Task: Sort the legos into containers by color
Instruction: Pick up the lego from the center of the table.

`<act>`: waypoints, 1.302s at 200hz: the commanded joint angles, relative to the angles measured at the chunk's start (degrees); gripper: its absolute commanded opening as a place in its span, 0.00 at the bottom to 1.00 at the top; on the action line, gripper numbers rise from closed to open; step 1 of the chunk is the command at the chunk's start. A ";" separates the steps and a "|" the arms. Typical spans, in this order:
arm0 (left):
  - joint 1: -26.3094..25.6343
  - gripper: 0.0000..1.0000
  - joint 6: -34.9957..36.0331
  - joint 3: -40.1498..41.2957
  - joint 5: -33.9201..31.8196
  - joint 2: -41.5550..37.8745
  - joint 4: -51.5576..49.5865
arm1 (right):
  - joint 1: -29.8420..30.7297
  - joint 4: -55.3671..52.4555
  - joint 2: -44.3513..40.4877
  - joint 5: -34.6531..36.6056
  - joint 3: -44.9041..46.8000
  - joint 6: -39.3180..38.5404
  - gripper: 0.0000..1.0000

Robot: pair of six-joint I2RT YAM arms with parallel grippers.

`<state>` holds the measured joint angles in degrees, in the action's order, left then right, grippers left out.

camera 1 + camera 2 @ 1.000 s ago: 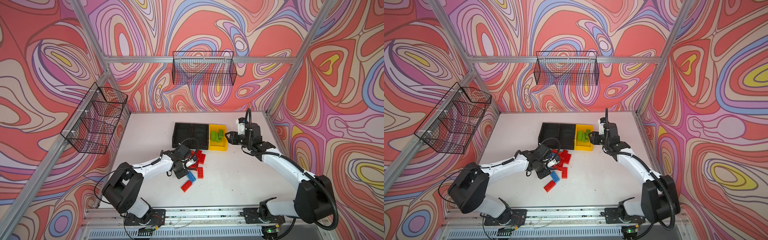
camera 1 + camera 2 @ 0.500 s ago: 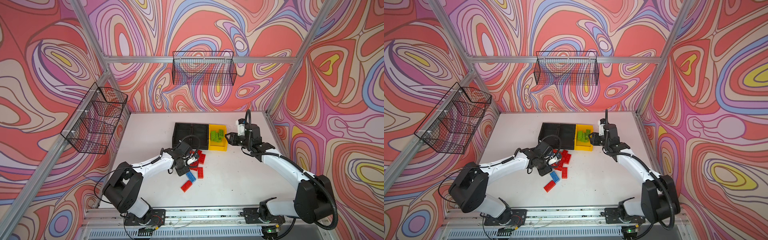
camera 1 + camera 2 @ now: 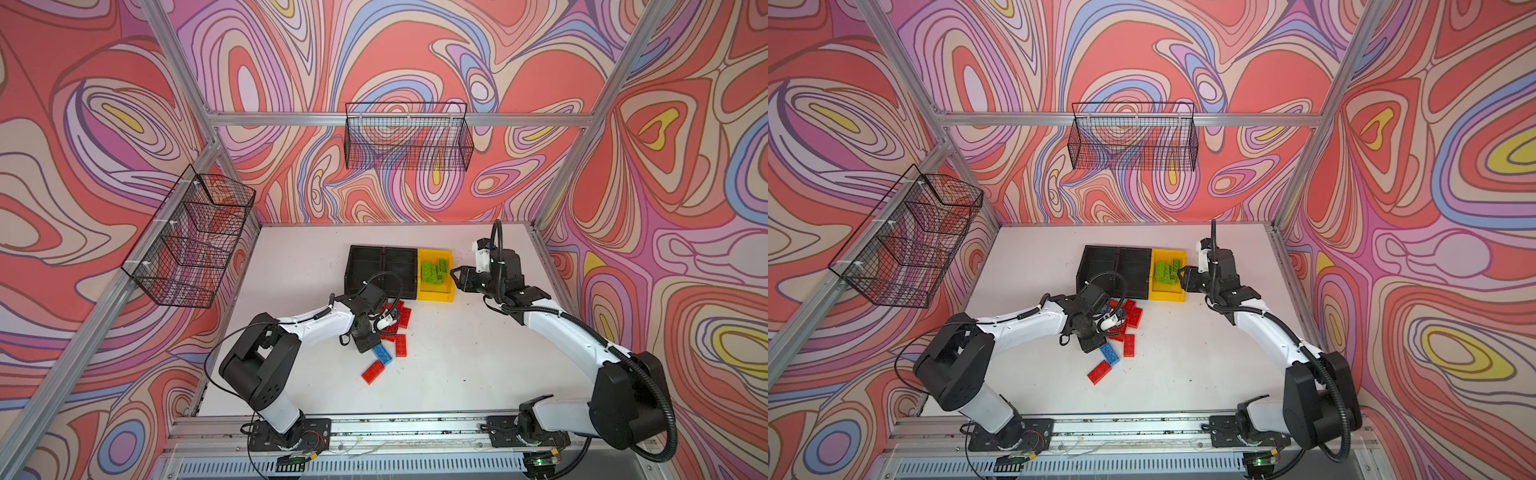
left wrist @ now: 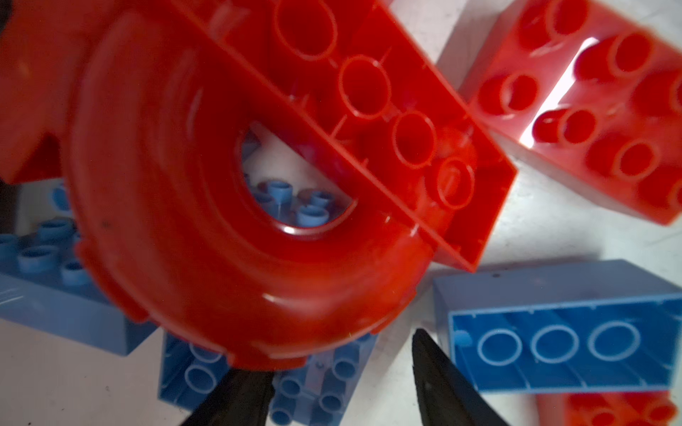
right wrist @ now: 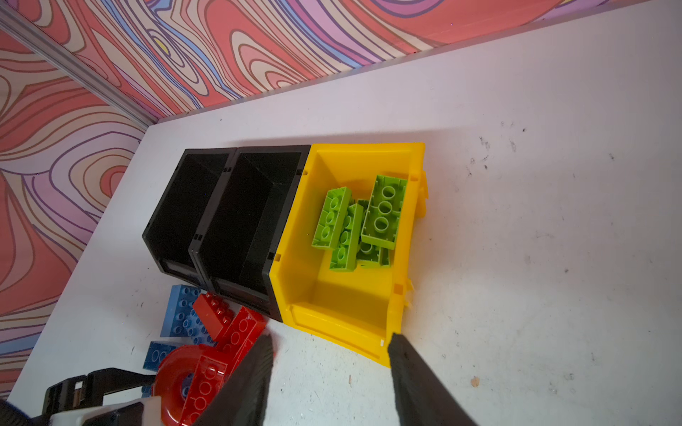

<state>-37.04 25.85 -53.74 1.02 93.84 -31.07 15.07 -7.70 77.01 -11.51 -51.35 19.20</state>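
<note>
bins (image 5: pixel 236 153): you have three joined in a row, two black bins (image 5: pixel 213 204) and one yellow bin (image 5: pixel 369 147).
green bricks (image 5: pixel 383 210): you can count at least four, all heaped in the yellow bin; the heap may hide more.
arch (image 4: pixel 206 239): one, red, in the loose pile (image 3: pixel 395 328) in front of the black bins, propped against a red brick lying open side up.
blue bricks (image 4: pixel 553 332): at least four show in the left wrist view, beside and under the arch.
red bricks (image 4: pixel 590 110): at least three there besides the arch; in both top views the pile is too bunched to count.
left gripper (image 4: pixel 339 354): fingers part-way apart with nothing between them; the arch's rim sits at one tip, and you cannot tell whether it touches.
right gripper (image 5: pixel 330 337): fingers spread and empty, well above the table (image 5: pixel 516 258); one tip is just beside the yellow bin's front corner, with the green bricks well past both tips.
baskets (image 3: pixel 407 141): two, wire, hung on the walls.
</note>
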 commanded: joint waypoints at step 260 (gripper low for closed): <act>11.80 0.34 -17.03 -16.42 -1.45 -9.33 -3.06 | -0.31 -0.06 1.04 -1.63 -1.65 2.62 0.54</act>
<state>-25.74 11.79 -61.63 -1.32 79.29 -33.71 15.05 -8.51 78.76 -12.80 -52.64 20.60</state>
